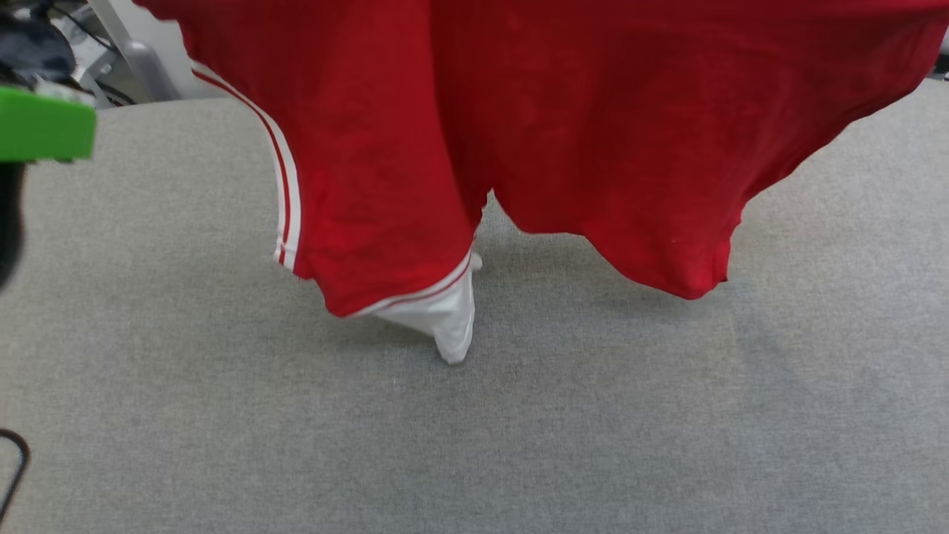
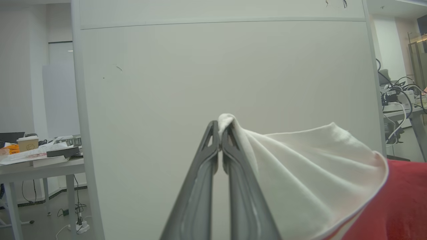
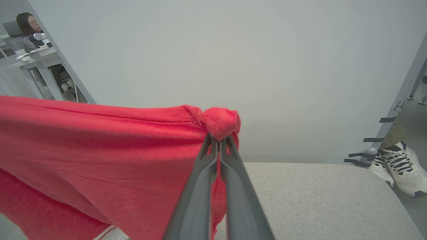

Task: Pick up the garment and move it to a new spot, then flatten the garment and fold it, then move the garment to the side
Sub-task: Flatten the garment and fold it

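Observation:
The garment, red with white sleeves and red-white striped trim, hangs spread in the air above the grey padded table. Its lowest white sleeve tip touches or nearly touches the surface. In the left wrist view my left gripper is shut on a white sleeve edge of the garment. In the right wrist view my right gripper is shut on a bunched red corner of the garment, and the cloth stretches away to the left. The chest print is hidden.
A green block on dark hardware sits at the head view's left edge. Behind the table stands a pale partition. A desk with clutter is off to one side. A person sits at a far desk, and a sneakered foot stands by the table's corner.

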